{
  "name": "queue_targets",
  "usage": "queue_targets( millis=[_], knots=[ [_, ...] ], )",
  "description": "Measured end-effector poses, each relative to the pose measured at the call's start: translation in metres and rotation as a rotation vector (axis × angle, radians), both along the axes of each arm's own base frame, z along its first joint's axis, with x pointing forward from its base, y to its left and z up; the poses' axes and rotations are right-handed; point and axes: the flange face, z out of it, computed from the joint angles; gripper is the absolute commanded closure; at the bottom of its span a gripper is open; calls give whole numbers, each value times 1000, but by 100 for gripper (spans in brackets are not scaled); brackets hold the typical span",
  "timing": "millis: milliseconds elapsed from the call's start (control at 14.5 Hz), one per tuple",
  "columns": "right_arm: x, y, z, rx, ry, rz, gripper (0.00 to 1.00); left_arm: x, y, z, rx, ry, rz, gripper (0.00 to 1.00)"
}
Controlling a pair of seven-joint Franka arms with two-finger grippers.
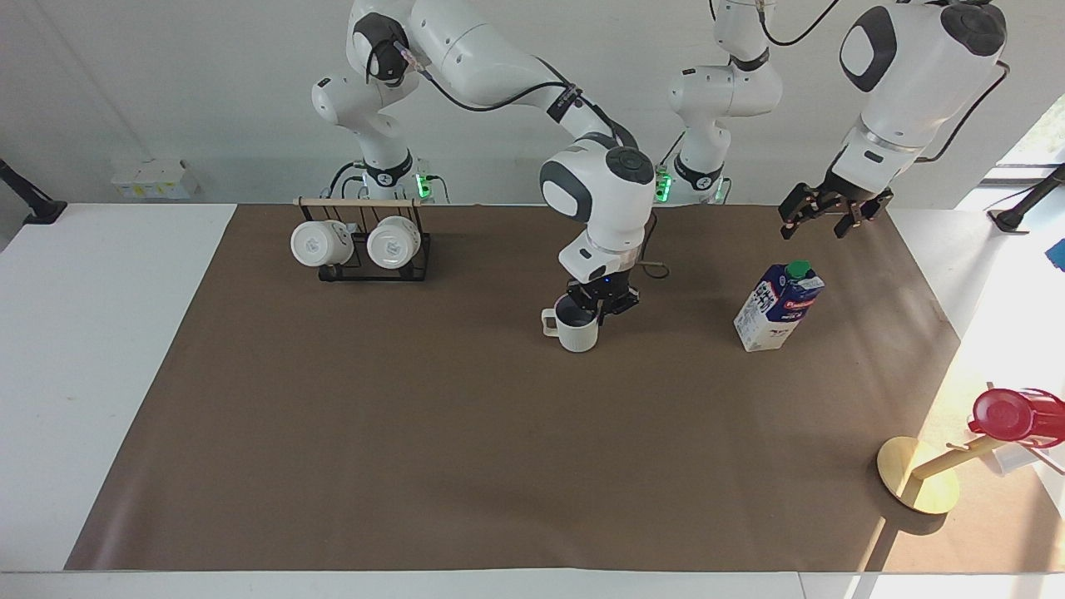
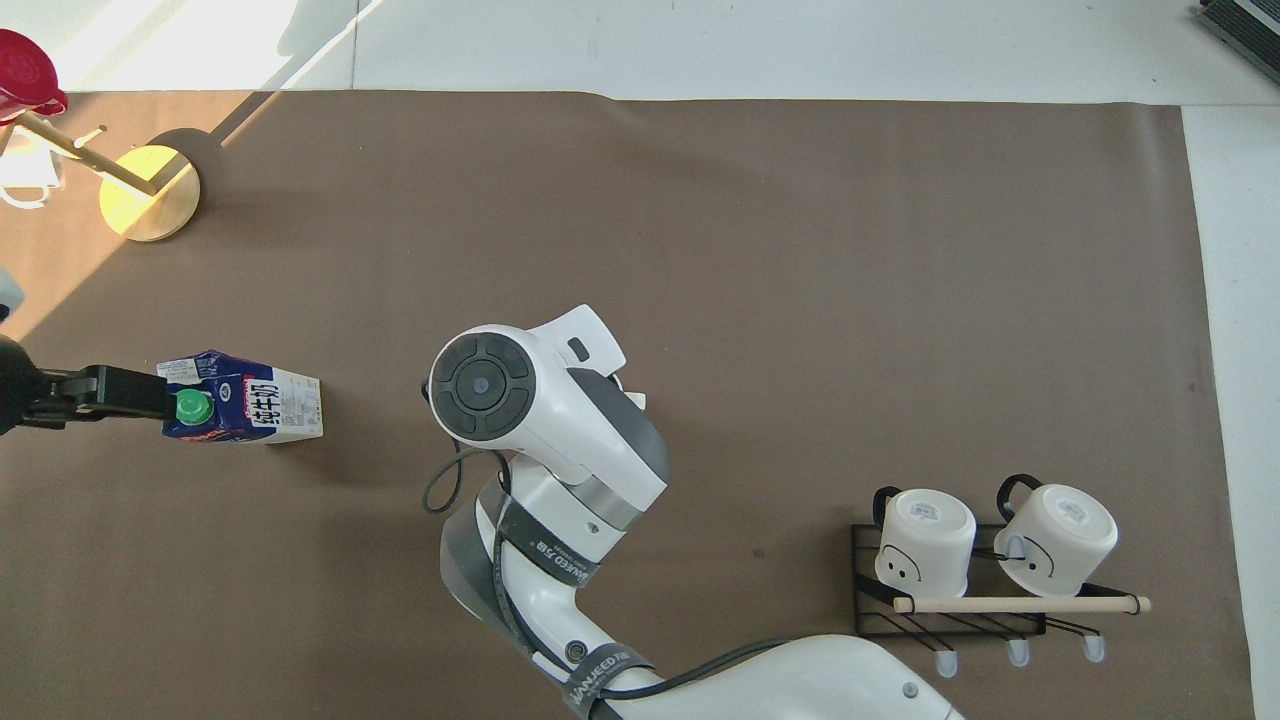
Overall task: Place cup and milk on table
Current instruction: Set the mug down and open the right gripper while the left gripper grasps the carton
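Observation:
The cream-white cup (image 1: pixel 578 329) with its dark inside stands on the brown mat of the table (image 1: pixel 416 433), about mid-table. My right gripper (image 1: pixel 601 301) points straight down and is shut on the cup's rim, opposite the handle. In the overhead view the right arm's wrist (image 2: pixel 520 385) hides the cup. The blue-and-white milk (image 1: pixel 778 306) stands upright on the mat toward the left arm's end. My left gripper (image 1: pixel 819 218) hangs open in the air over the mat, just above the carton's green cap (image 2: pixel 192 407) and clear of it.
A black wire rack (image 1: pixel 362 243) with two white mugs on their sides stands close to the right arm's base. An upright wooden stand (image 1: pixel 919 482) carrying a red cup (image 1: pixel 1007 413) sits at the left arm's end, farther from the robots.

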Motion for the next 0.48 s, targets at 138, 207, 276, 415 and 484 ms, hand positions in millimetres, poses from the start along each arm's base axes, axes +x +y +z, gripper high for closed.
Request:
queue_targets(
  millis=[138, 207, 276, 415, 484],
  knots=[
    [0, -1, -3, 0, 0, -2, 38, 1, -10, -11, 14, -19, -27, 0],
    [1, -2, -3, 0, 0, -4, 23, 1, -15, -19, 21, -26, -43, 0],
    [2, -3, -3, 1, -2, -8, 8, 1, -18, -26, 24, -33, -62, 0],
    [4, -3, -1, 11, -10, -32, 0, 1, -16, -41, 26, -47, -117, 0],
    [5, -3, 5, 22, -20, -43, 0, 0, -13, -47, 26, -52, -147, 0]
  ],
)
